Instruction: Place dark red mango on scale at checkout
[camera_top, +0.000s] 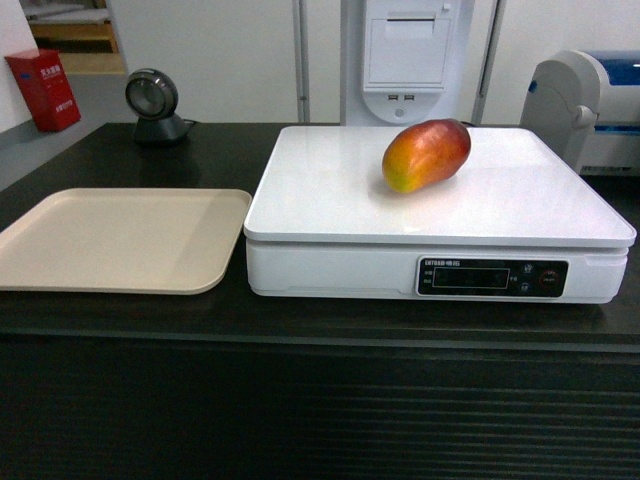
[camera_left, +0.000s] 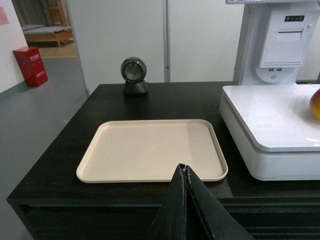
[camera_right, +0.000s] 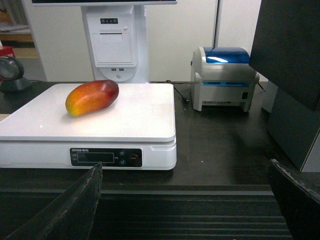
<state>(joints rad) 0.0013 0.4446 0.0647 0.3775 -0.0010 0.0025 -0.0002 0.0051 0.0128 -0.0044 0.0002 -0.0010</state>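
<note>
On the checkout (camera_top: 200, 320), the dark red mango (camera_top: 426, 154) lies on the scale (camera_top: 330, 200) top plate. Beige tray (camera_top: 120, 240) beside it holds nothing. Left gripper (camera_left: 186, 172) fingers pressed together, empty; right gripper (camera_right: 185, 200) spread wide, empty.

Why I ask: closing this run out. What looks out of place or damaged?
Nothing stands out. The dark red mango lies whole on the scale, the beige tray sits flat beside it, nothing spilled on the checkout.
</note>
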